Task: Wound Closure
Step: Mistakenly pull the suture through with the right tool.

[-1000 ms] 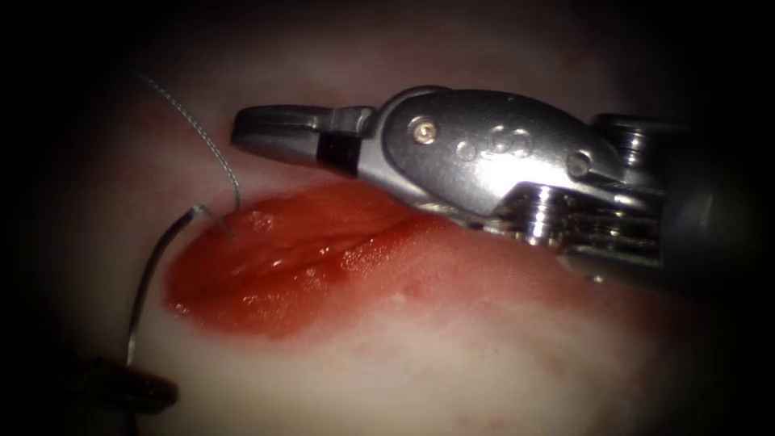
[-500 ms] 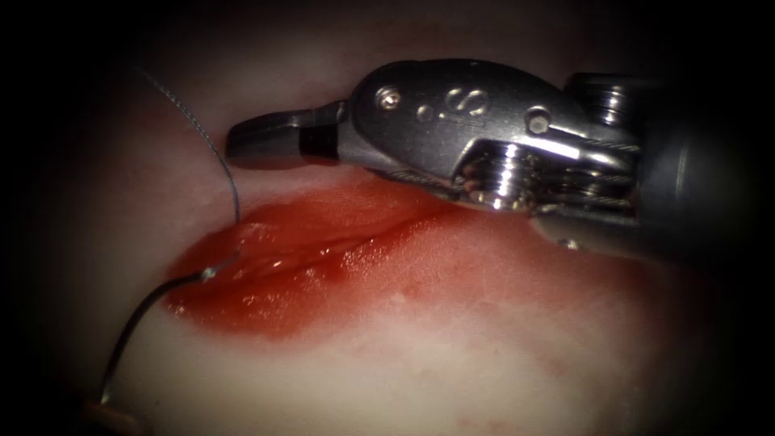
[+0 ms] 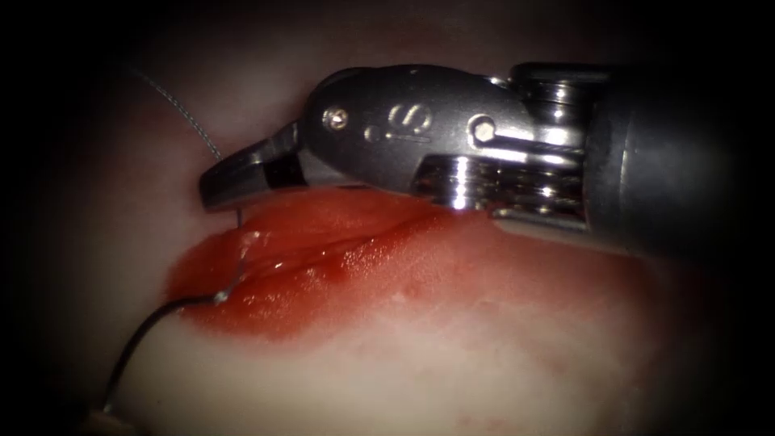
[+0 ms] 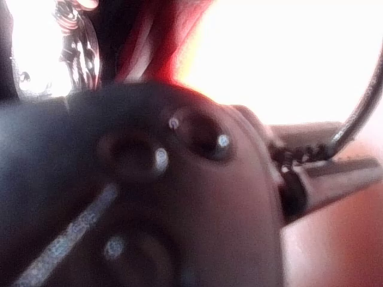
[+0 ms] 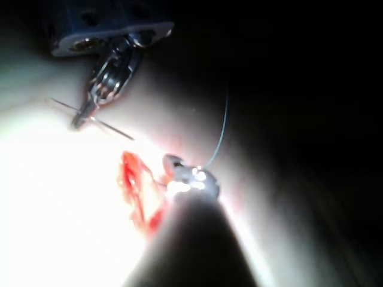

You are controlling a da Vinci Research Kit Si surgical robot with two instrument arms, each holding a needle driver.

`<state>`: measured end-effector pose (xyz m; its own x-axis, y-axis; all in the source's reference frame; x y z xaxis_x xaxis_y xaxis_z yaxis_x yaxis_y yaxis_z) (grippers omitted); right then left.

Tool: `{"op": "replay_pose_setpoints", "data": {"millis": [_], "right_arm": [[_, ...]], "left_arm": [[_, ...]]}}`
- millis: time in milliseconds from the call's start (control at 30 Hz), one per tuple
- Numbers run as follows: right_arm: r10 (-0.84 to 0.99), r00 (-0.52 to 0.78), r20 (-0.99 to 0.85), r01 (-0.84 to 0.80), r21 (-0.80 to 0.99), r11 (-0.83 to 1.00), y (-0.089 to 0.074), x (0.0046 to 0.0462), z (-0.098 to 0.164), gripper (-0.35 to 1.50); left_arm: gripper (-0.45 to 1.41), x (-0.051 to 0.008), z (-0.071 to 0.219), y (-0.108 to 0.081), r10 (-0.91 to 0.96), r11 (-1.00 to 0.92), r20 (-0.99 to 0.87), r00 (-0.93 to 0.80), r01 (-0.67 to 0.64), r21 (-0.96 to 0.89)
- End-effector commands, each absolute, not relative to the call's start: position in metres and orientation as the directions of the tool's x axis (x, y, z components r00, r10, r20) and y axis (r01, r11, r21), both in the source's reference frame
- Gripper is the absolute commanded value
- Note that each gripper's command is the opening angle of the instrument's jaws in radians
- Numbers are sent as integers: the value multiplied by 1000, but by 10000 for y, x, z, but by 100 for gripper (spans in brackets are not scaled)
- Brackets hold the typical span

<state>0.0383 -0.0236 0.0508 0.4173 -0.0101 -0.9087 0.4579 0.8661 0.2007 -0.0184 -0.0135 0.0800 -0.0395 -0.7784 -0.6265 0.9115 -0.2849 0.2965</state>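
The tissue [image 3: 420, 355] has a red open cut [image 3: 323, 250]. My right tool [image 3: 242, 179] reaches in from the right with its jaws shut, the tip over the cut's upper left end. The thread [image 3: 182, 113] passes behind that tip; whether it is gripped is hidden. Below the tip the thread runs down to the needle's [image 3: 149, 323] tail, which lies above the cut's left end, out of the tissue. My left tool [image 4: 326, 156] is shut on the needle [image 4: 359, 113] near its pointed end. In the right wrist view, the left tool [image 5: 84, 116] holds the needle [image 5: 114, 128] beside the cut [image 5: 140, 191].
Red fluid [image 3: 266, 307] wets the cut's lips and the skin around them. The right tool's wrist and shaft [image 3: 646, 161] cover the tissue above the cut's right half. Thread [image 5: 220, 134] rises from the right tool's tip [image 5: 191, 178].
The left tool has drawn the needle down and left, pulling thread after it across the cut's left end. The right tool has slid left and dipped its tip onto the thread.
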Motion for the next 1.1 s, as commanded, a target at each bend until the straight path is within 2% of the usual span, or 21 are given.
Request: {"op": "replay_pose_setpoints", "data": {"millis": [33,400,767,1100], "right_arm": [[-23,402,-915,480,190,857,-233,398,507,-35],[-42,363,-931,606,202,769,-252,400,517,-35],[51,449,-892,631,357,689,-275,390,528,-35],[132,563,-816,595,511,620,-288,363,531,-35]], "left_arm": [[-45,-188,799,-125,-782,-281,-622,-36,911,301],[-45,-186,800,-122,-786,-260,-617,-19,917,303],[-45,-177,801,-118,-793,-258,-609,-36,924,282],[-45,-171,805,-117,-792,-273,-606,-75,931,243]]}}
